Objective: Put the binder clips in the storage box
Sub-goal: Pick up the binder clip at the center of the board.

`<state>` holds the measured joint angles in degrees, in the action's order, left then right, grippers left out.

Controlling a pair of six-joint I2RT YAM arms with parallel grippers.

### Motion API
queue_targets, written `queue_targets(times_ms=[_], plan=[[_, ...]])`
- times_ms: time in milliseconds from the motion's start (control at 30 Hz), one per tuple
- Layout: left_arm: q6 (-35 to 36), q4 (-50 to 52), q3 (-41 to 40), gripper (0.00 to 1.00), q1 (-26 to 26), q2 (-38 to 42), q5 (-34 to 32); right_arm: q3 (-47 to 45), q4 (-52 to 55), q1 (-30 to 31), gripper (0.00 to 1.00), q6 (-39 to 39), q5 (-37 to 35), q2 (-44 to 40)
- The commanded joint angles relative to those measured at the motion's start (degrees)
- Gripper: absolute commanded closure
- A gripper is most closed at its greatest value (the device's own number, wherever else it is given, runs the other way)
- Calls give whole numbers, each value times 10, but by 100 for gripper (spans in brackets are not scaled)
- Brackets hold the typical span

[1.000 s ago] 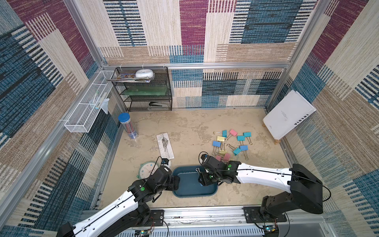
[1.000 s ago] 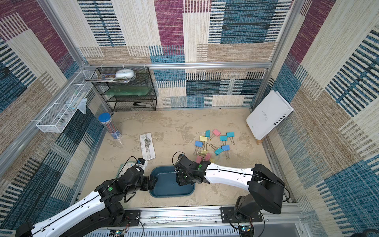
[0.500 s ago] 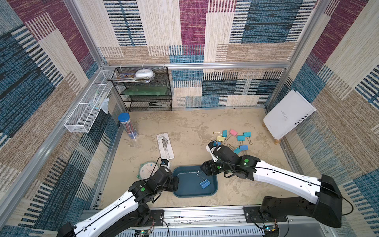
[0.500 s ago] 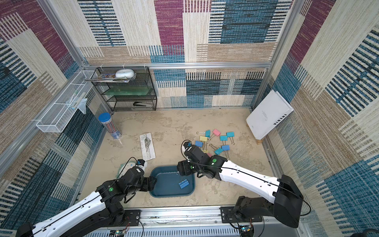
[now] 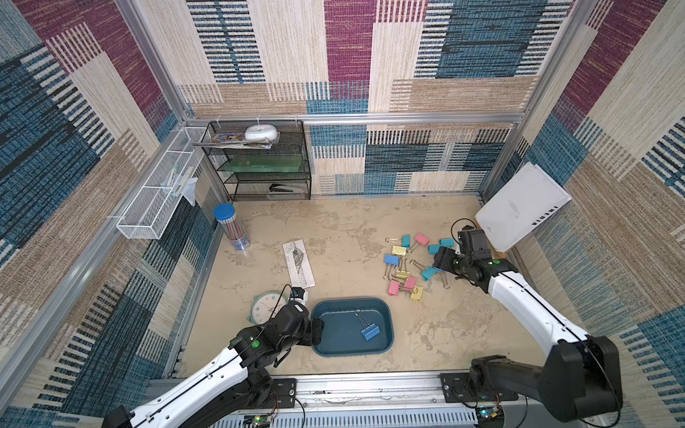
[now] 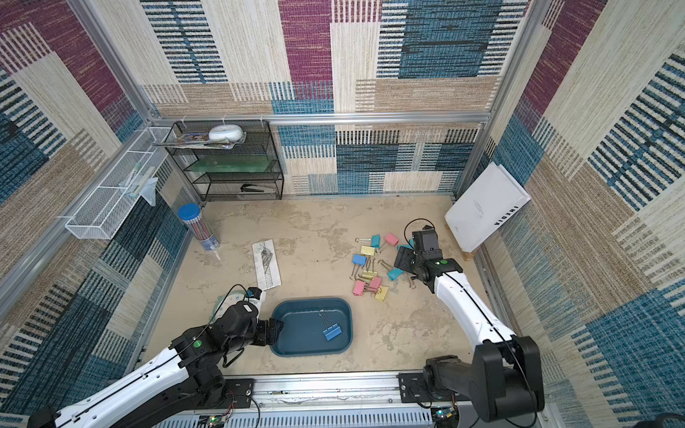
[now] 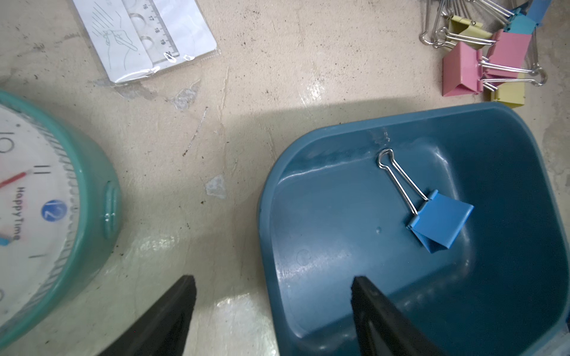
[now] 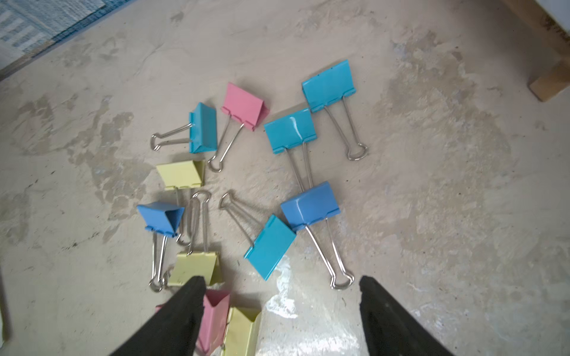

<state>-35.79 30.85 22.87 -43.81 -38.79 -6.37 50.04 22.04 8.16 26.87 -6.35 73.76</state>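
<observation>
Though unclear from above, seen at wrists: left gripper (image 7: 273,279) spread astride dark-teal plastic storage box (image 7: 431,123) rim, right gripper (image 8: 280,279) agape, empty, above pastel binder clips (image 8: 290,129). Beside box: round teal clock (image 7: 92,191).

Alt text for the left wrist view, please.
A single blue binder clip lies in the teal storage box, with the open left tool straddling its wall. A green clock, a packaged ruler and pink and yellow clips lie outside on the table.
</observation>
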Motion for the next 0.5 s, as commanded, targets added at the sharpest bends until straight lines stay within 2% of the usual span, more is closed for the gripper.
queue_targets(times_ms=[0, 200, 333, 467], plan=[[10, -12, -2, 17, 1, 2, 3, 38, -62, -37, 17, -36, -11, 75], [15, -16, -4, 17, 2, 4, 4, 154, -90, -64, 17, -111, -19, 223], [14, -15, -4, 17, 2, 6, 5, 224, -83, -83, 17, -154, 22, 304], [15, -16, -5, 17, 2, 8, 6, 285, -56, -86, 17, -189, -2, 378]])
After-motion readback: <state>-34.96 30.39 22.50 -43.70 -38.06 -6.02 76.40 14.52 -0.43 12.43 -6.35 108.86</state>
